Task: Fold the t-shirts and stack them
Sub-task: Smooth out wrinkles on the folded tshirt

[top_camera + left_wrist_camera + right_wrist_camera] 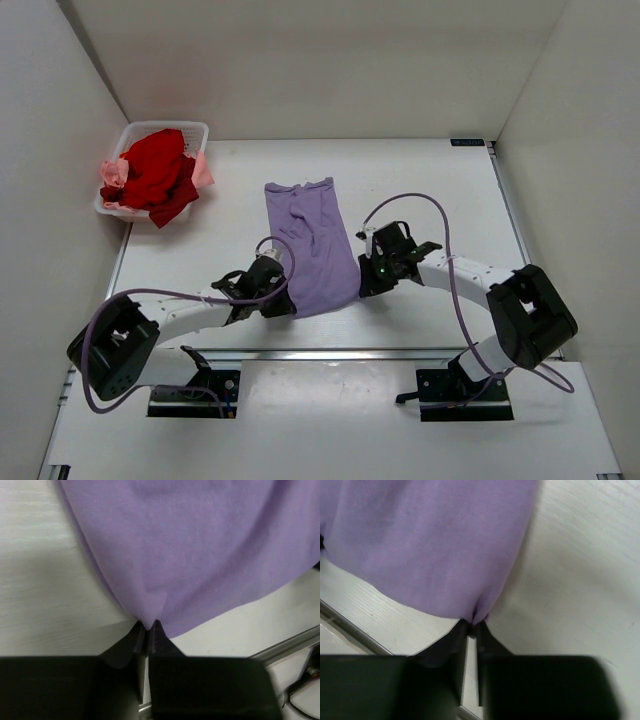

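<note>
The lavender t-shirt [312, 245] lies as a long narrow strip down the middle of the table. My left gripper [283, 303] is shut on its near left corner; in the left wrist view the purple cloth [200, 555] is pinched between the tips of the left gripper [148, 626]. My right gripper [364, 283] is shut on the near right corner, where the purple cloth [430, 545] puckers at the tips of the right gripper [473, 623]. A bright red t-shirt [155, 170] and a pale pink one [203, 172] are heaped in the basket.
A white plastic basket [196, 129] stands at the far left corner of the table [430, 180]. White walls close in the left, back and right sides. The arms' bases and cables sit along the near edge.
</note>
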Robot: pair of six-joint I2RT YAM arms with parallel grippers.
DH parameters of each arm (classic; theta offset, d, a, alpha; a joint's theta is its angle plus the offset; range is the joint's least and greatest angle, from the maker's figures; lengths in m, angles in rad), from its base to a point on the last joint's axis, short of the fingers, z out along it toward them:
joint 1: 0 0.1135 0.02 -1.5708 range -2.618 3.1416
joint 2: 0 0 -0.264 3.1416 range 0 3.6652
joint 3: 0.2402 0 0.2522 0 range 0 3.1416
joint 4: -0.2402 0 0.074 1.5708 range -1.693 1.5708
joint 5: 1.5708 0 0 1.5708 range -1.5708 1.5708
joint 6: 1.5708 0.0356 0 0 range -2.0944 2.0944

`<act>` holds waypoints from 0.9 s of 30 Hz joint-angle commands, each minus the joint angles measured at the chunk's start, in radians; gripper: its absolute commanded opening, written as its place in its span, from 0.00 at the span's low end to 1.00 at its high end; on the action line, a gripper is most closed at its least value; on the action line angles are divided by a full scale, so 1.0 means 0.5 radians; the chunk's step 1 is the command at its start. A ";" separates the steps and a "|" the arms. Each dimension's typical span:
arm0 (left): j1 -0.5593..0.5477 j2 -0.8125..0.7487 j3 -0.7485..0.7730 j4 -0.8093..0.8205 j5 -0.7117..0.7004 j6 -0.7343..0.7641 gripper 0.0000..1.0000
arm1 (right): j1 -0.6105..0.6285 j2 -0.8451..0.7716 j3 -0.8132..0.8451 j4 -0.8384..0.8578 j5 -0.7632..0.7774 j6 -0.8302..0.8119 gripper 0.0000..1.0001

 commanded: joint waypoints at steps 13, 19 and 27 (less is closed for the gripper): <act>0.049 -0.534 -0.059 -0.642 0.006 0.038 0.00 | 0.126 -0.205 -0.031 -0.276 -0.243 0.089 0.00; 0.037 -0.727 -0.059 -0.774 0.178 -0.004 0.00 | 0.169 -0.402 0.003 -0.445 -0.369 0.147 0.00; 0.496 -0.768 0.416 -0.970 0.401 0.210 0.00 | 0.041 -0.421 0.453 -0.718 -0.483 0.034 0.00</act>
